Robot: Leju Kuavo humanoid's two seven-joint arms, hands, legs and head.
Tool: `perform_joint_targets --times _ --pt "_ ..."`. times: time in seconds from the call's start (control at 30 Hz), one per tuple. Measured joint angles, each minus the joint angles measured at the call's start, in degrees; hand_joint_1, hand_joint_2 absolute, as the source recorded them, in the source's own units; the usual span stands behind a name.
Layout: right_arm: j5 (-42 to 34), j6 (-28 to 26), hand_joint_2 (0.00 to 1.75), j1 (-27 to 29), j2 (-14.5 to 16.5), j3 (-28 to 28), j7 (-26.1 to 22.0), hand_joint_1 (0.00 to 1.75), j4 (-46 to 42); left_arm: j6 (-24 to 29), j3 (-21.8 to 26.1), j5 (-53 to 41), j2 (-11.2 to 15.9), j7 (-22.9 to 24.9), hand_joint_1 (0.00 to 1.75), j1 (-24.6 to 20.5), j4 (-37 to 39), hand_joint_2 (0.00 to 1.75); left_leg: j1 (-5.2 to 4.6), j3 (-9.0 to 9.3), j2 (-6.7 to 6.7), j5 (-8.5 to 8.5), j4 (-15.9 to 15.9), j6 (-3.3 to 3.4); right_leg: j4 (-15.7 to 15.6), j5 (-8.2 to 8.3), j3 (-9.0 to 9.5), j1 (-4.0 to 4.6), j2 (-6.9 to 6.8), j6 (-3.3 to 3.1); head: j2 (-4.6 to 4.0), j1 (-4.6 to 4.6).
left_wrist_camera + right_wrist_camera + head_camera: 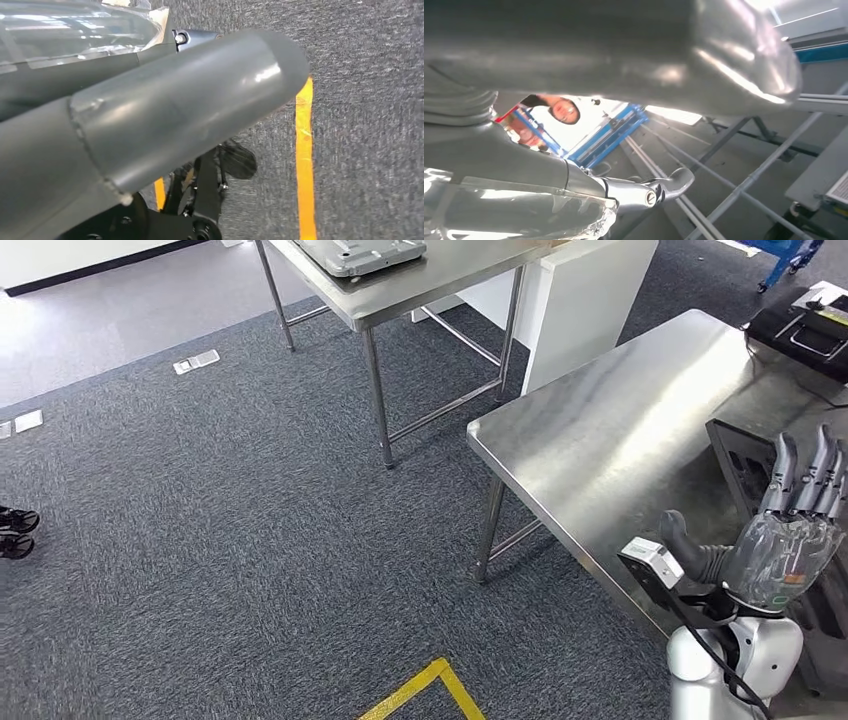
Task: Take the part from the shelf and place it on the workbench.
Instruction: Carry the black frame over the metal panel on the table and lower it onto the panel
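**A:** Where's your right hand (pixel 790 535) just now?

**B:** Raised at the near right, above the near edge of the steel workbench (pixel 600 430). Its fingers are straight and point up, the thumb stands out to the side, and there is nothing in it. You'd carry it that way to keep it free of the bench edge while the body is turning, I'd judge.

**A:** And your left hand (pixel 160 120)?

**B:** It hangs low. Its wrist camera looks past the thick grey thumb down to the carpet (pixel 370 75) and a yellow tape line (pixel 304 165). The fingers are hidden behind that thumb, so you cannot tell whether they are apart or curled, and I won't guess.

**A:** So where's the part?

**B:** I can't say for certain. A grey flat piece (pixel 360 252) lies on the far table (pixel 440 285), well apart from the workbench, but whether that is your part I cannot tell. A dark tray (pixel 735 455) sits on the workbench's right side, just beyond your right hand (likely a seat for parts, though that's my reading).

**A:** Stage of the job?

**B:** Early, I'd say: the pick-up is not yet done. You'll need to face the shelf first.
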Motion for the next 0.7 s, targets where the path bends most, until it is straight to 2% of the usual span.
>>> perform_joint_targets --times 0.03,0.07,0.1,0.13,0.17,0.23,0.27,0.33,0.37,0.4,0.43,0.47,0.5,0.53,0.57,0.6,0.63,0.67,0.7 --pt "-0.15 0.0 0.0 0.06 -0.02 0.05 0.05 0.0 0.01 -0.13 0.0 0.02 0.03 -0.03 0.0 0.0 0.0 0.0 0.35 -1.68 0.43 -0.92 3.03 -0.28 0.0 -0.08 0.06 0.08 -0.6 -0.14 0.0 0.0" --pt "-0.39 0.0 0.0 0.13 -0.03 0.15 0.13 0.0 0.03 -0.28 0.0 0.05 0.04 -0.07 0.0 0.03 0.0 0.0 0.66 -2.6 0.7 -0.9 4.43 -0.5 0.0 -0.18 0.14 0.11 -1.22 -0.22 0.0 -0.01" --pt "-0.74 0.0 0.0 0.2 -0.04 0.33 0.21 0.0 0.04 -0.42 0.01 0.1 0.05 -0.11 0.0 0.05 0.0 0.0 0.94 -2.42 0.96 0.14 3.67 -0.65 0.0 -0.29 0.25 0.1 -1.81 -0.24 0.0 -0.02" --pt "-1.12 0.0 0.0 0.25 -0.06 0.62 0.32 0.0 0.07 -0.55 0.01 0.14 0.1 -0.16 0.0 0.05 0.0 0.0 1.14 -1.07 1.44 1.93 0.83 -0.71 0.0 -0.44 0.42 0.06 -2.37 -0.14 0.0 -0.01" --pt "-1.46 0.0 0.0 0.27 -0.12 0.99 0.59 0.0 0.1 -0.71 0.02 0.16 0.16 -0.21 0.0 0.01 0.0 0.0 1.24 0.92 2.64 3.75 -3.09 -0.73 0.0 -0.62 0.64 0.08 -2.88 0.05 0.0 -0.03" --pt "-2.25 0.0 0.0 0.31 -0.53 2.2 1.56 0.0 0.25 -1.06 0.02 0.18 0.28 -0.3 0.0 -0.25 0.0 0.0 0.84 3.92 4.47 5.6 -8.96 -0.56 -0.02 -1.06 0.97 0.44 -3.85 0.73 0.0 0.02" --pt "-2.66 0.0 0.0 0.33 -0.85 3.03 2.06 0.0 0.39 -1.2 0.01 0.19 0.3 -0.32 0.0 -0.36 0.0 0.0 0.52 4.41 4.8 5.63 -10.08 -0.37 -0.11 -1.21 1.09 0.66 -4.34 1.09 0.0 0.08" --pt "-3.31 0.0 0.0 0.35 -1.44 4.94 2.54 0.0 0.77 -1.31 0.0 0.2 0.37 -0.33 0.0 -0.38 0.0 0.0 -0.04 4.37 3.49 5.55 -10.42 0.35 -0.52 -1.36 1.41 0.82 -5.42 1.84 0.0 0.22" --pt "-3.46 0.0 0.0 0.36 -1.6 5.76 2.62 0.0 0.96 -1.31 0.01 0.21 0.37 -0.34 0.0 -0.29 0.0 0.0 -0.12 4.57 2.8 5.72 -10.78 0.8 -0.39 -1.59 1.5 0.71 -5.23 2.12 0.0 0.25" --pt "-3.55 0.0 0.0 0.38 -1.78 6.4 2.69 0.0 1.11 -1.31 0.01 0.21 0.39 -0.35 0.0 -0.25 0.0 0.0 -0.11 4.8 2.16 5.93 -11.17 1.32 0.47 -2.2 1.23 0.59 -4.35 2.18 0.0 0.28" --pt "-3.68 0.0 0.0 0.44 -2.05 6.86 2.79 0.0 1.25 -1.31 0.03 0.2 0.43 -0.37 0.0 -0.28 0.0 0.0 -0.02 5.03 1.46 6.15 -11.52 1.82 2.62 -3.32 0.32 0.49 -2.99 2.04 0.0 0.4" --pt "-4.02 -0.01 0.0 0.59 -2.37 7.22 2.98 0.0 1.45 -1.32 0.04 0.2 0.45 -0.39 0.0 -0.34 0.0 0.0 0.05 5.11 0.71 6.25 -11.68 2.19 5.9 -4.74 -1.31 0.32 -1.28 1.69 0.0 0.54" --pt "-4.72 -0.01 0.0 0.72 -2.76 7.63 3.33 0.0 1.74 -1.34 0.05 0.19 0.5 -0.4 0.0 -0.42 0.0 0.0 0.03 5.11 -0.07 6.26 -11.7 2.47 9.76 -6.18 -3.38 0.33 -0.16 1.38 0.0 0.64" --pt "-5.89 -0.01 0.0 0.83 -3.3 8.4 3.9 0.0 2.22 -1.38 0.07 0.17 0.54 -0.4 0.0 -0.46 0.0 0.0 -0.07 5.11 -0.97 6.25 -11.69 2.63 13.23 -7.2 -5.43 0.38 0.49 1.27 0.0 0.75" --pt "-7.41 -0.01 0.0 0.88 -3.92 9.59 4.6 0.0 2.84 -1.44 0.07 0.16 0.53 -0.41 0.0 -0.43 0.0 0.0 -0.2 5.14 -1.88 6.22 -11.68 2.7 15.05 -7.37 -6.85 0.49 0.83 1.4 0.0 0.77" --pt "-8.77 0.0 0.0 0.86 -4.6 11.19 5.23 0.0 3.52 -1.51 0.07 0.13 0.5 -0.42 0.0 -0.38 0.0 0.0 -0.35 5.2 -2.77 6.19 -11.66 2.74 14.82 -6.62 -7.31 0.6 1.05 1.69 0.0 0.79" --pt "-9.75 0.0 0.0 0.82 -5.24 13.0 5.61 0.0 4.21 -1.56 0.07 0.1 0.46 -0.42 0.0 -0.35 0.0 0.0 -0.48 5.27 -3.65 6.19 -11.64 2.75 12.4 -5.04 -6.66 0.72 1.41 2.05 0.0 0.8" --pt "-10.25 0.0 0.0 0.79 -5.68 14.75 5.69 0.0 4.88 -1.6 0.07 0.08 0.42 -0.42 0.0 -0.32 0.0 0.0 -0.56 5.32 -4.45 6.17 -11.6 2.73 8.62 -3.06 -5.28 0.76 2.31 2.38 0.0 0.81" --pt "-10.32 0.0 0.0 0.78 -5.91 16.37 5.56 0.0 5.64 -1.59 0.07 0.06 0.39 -0.42 0.0 -0.34 0.0 0.0 -0.67 5.31 -5.22 6.13 -11.49 2.64 4.93 -1.3 -3.86 0.77 3.72 2.45 0.0 0.8"
